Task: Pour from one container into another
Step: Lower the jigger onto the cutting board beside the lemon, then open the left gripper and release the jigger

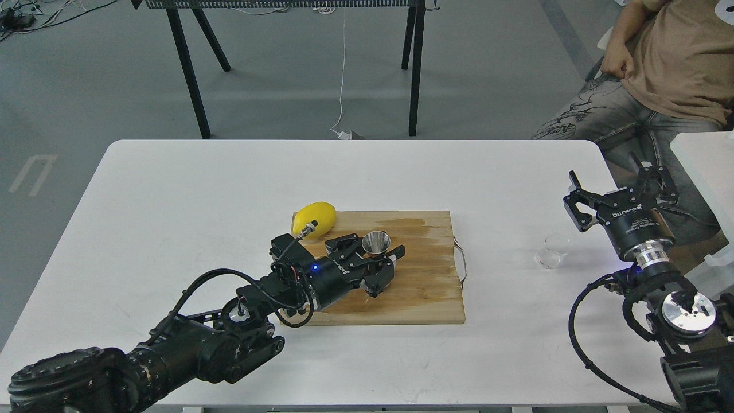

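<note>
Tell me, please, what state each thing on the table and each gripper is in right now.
jigger: upright on the cutting board, between the left gripper's fingers.
left gripper: around the jigger.
glass cup: on the table, untouched.
right gripper: open, empty.
lemon: at the board's far-left corner.

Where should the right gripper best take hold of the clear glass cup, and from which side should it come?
Probably around the round side wall of the glass cup, coming from the right, where the open right gripper already is. The cup stands alone on the white table.
</note>
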Available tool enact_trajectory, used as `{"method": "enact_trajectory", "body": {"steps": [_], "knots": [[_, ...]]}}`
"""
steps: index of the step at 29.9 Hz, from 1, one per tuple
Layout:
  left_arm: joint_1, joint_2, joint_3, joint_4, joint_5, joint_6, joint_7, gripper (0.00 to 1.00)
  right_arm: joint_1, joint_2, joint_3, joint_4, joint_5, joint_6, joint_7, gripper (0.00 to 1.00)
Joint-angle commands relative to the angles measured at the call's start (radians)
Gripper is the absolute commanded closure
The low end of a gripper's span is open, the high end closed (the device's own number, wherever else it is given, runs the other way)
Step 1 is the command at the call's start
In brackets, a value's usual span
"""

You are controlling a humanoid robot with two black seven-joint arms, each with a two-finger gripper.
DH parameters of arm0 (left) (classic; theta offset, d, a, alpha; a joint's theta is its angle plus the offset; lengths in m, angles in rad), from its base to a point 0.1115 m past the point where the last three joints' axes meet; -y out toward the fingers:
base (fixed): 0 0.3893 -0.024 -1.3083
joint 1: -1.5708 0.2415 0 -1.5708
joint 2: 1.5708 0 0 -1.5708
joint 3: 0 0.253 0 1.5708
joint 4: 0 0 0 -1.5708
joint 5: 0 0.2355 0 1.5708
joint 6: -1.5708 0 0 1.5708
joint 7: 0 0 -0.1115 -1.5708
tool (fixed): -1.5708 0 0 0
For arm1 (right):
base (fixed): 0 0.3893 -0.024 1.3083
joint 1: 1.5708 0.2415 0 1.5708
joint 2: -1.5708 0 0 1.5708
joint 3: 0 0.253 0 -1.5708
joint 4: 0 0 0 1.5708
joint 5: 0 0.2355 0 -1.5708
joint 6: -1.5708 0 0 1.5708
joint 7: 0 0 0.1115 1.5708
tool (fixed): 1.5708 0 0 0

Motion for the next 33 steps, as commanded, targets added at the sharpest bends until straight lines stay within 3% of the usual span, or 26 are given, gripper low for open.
{"method": "enact_trajectory", "body": {"steps": [1, 3, 6, 33], "knots": [[0.002, 0.000, 0.000, -0.002, 0.000, 0.000, 0.000, 0.26, 0.000, 0.001, 0.000, 0.000, 0.000, 0.000, 0.000, 0.02], [0.002, 0.000, 0.002, 0.000, -0.002, 0.000, 0.000, 0.13, 0.000, 0.001, -0.002, 0.000, 0.000, 0.000, 0.000, 0.02], [0.023, 0.000, 0.000, 0.000, -0.002, 0.000, 0.000, 0.10, 0.000, -0.001, -0.003, 0.000, 0.000, 0.000, 0.000, 0.02], [0.091, 0.000, 0.002, -0.012, 0.002, 0.000, 0.000, 0.08, -0.006, -0.001, -0.003, 0.002, 0.000, 0.000, 0.000, 0.02]]}}
